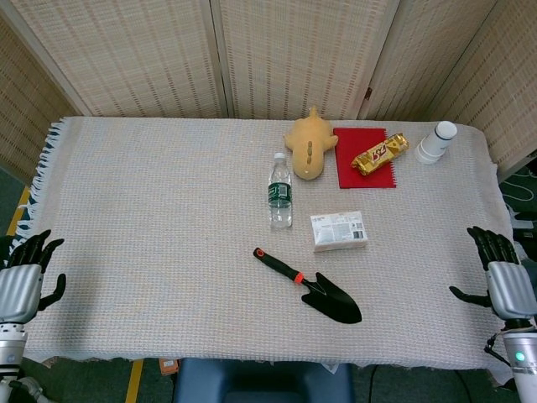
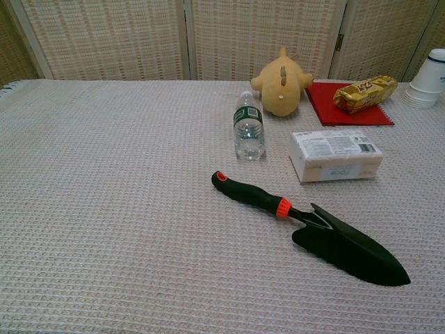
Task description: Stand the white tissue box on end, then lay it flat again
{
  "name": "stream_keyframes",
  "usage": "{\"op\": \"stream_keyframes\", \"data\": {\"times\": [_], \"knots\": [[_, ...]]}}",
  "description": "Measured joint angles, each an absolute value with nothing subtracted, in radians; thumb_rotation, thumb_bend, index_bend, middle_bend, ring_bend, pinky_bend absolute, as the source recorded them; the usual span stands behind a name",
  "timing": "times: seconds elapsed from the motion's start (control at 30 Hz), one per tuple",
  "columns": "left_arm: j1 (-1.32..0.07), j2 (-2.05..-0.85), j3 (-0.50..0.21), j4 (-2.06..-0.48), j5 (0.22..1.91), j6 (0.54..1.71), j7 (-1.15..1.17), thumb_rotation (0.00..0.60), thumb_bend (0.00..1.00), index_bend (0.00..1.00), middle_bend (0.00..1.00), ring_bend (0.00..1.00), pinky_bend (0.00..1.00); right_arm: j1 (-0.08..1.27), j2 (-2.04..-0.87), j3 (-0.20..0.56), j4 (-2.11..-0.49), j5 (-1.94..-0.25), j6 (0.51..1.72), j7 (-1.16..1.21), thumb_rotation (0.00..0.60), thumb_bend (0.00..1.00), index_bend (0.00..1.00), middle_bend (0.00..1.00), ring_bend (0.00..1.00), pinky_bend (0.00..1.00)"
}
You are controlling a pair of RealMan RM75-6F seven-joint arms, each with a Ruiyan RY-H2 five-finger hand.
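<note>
The white tissue box [image 1: 339, 231] [image 2: 335, 154] lies flat on the woven cloth, label side up, right of the table's middle. Nothing touches it. My right hand [image 1: 504, 284] hangs at the table's right edge, far from the box, fingers spread and holding nothing. My left hand [image 1: 21, 283] sits off the table's left front corner, fingers apart and empty. Neither hand shows in the chest view.
A water bottle [image 1: 280, 193] lies just left of the box. A black trowel with an orange-tipped handle [image 1: 309, 286] lies in front of it. Behind are a yellow plush toy [image 1: 308, 144], a red notebook [image 1: 363, 159] bearing a gold snack pack [image 1: 379, 154], and stacked paper cups [image 1: 436, 141].
</note>
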State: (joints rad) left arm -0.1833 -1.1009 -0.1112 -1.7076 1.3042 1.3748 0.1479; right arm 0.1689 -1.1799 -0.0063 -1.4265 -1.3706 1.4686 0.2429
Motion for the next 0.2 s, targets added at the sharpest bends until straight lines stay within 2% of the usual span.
{"op": "stream_keyframes", "data": {"times": [0.2], "knots": [[-0.188,-1.109,-0.112,-1.695,1.298,1.368,0.153,0.6,0.48,0.16,0.0,0.0,0.09,0.147,-1.151,0.017,-1.447,-1.377,1.468,0.263,0.6,0.0,0.0,0.04,0.05,0.0]]}}
